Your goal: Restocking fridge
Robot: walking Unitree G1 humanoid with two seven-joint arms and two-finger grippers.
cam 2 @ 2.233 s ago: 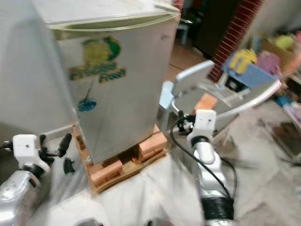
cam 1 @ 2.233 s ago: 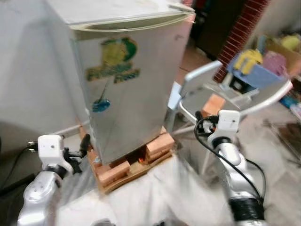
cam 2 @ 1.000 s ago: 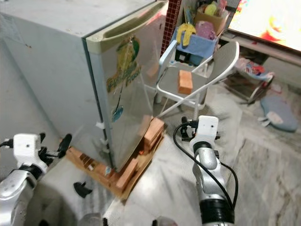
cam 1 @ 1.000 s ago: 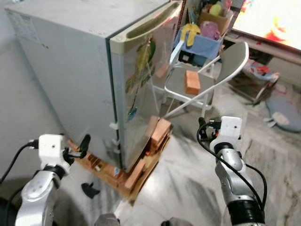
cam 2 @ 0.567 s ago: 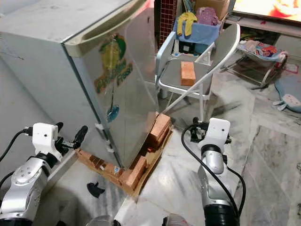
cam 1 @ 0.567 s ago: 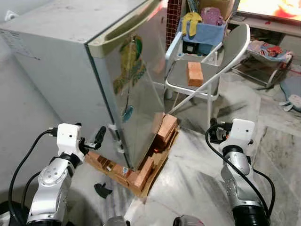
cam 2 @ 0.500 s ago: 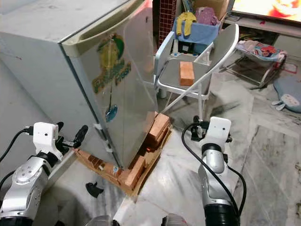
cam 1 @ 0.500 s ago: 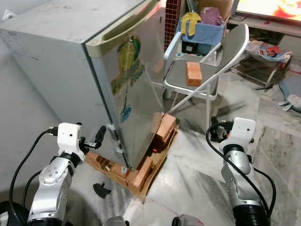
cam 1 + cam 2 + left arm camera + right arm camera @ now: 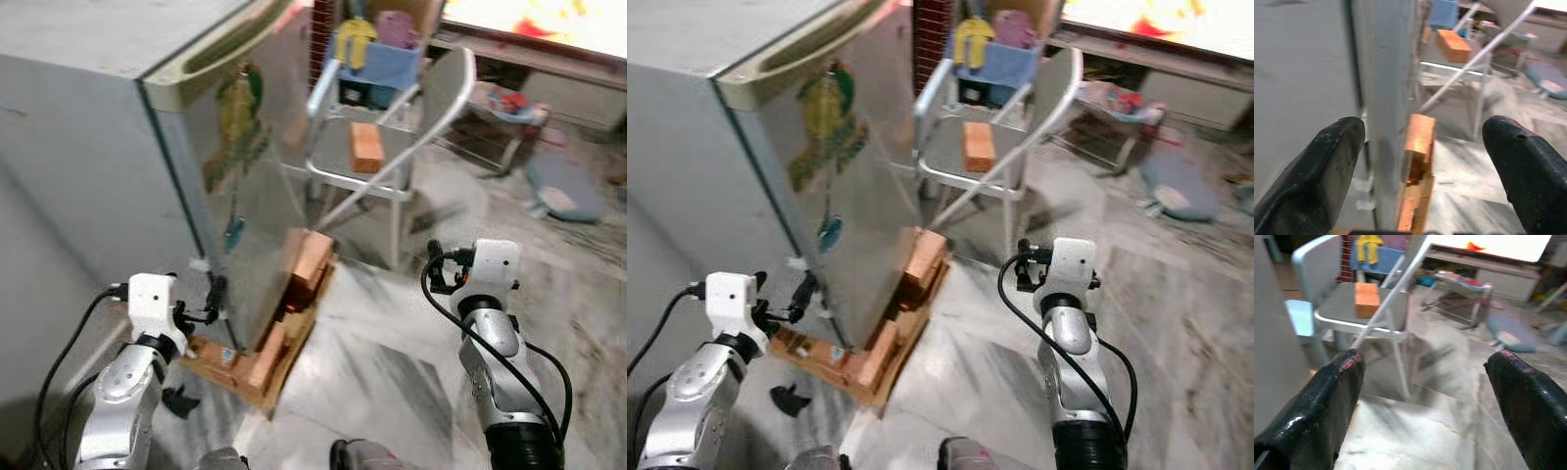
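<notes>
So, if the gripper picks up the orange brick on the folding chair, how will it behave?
The brick looks solid, so probably stiff and heavy for its size. Its flat faces make rolling unlikely. It lies on a thin chair seat, so pushing it may slide it off.

Fridge (image 9: 118, 127) top cropped, door sticker (image 9: 828, 122) blurred; floor (image 9: 1425, 396) motion-smeared.

The left gripper (image 9: 214, 294) has closed in on the fridge (image 9: 118, 147) and now sits just beside its lower front corner (fingers spread apart). The camera has shifted, so the folding chair (image 9: 392, 127) appears further left.
</notes>
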